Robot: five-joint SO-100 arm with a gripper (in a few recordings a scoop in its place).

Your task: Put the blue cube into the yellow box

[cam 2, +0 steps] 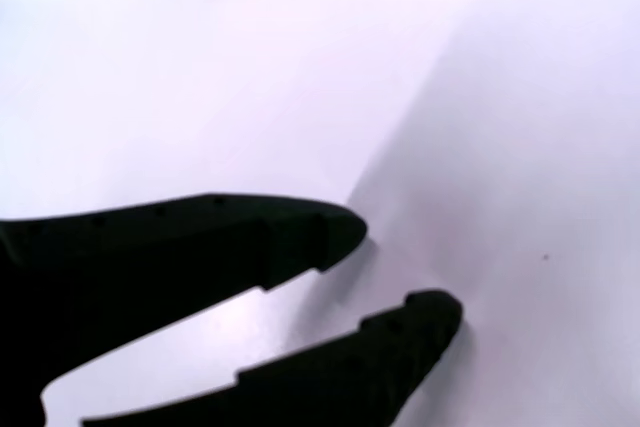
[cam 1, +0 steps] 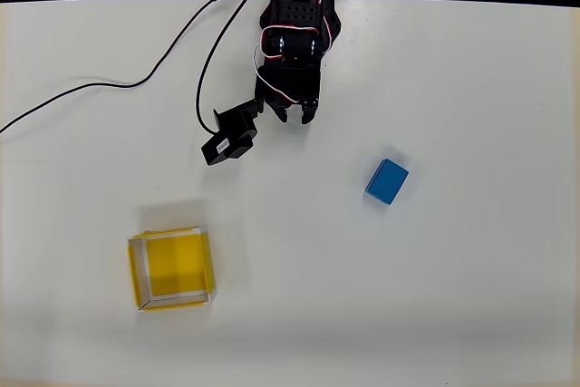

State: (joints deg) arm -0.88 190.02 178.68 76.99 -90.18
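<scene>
The blue cube [cam 1: 387,181] lies on the white table, right of centre, untouched. The yellow box [cam 1: 171,268] sits open-topped at the lower left with nothing inside. My black gripper [cam 1: 296,115] hangs near the table's far edge, up and to the left of the cube and well away from the box. In the wrist view its two dark fingers [cam 2: 300,237] stand slightly apart over bare white table, with nothing between them; the gripper [cam 2: 400,272] is open.
A small black camera module [cam 1: 229,138] on a cable sits just left of the gripper. Black cables [cam 1: 136,79] trail across the upper left of the table [cam 1: 471,296]. The table's far edge borders a dark strip.
</scene>
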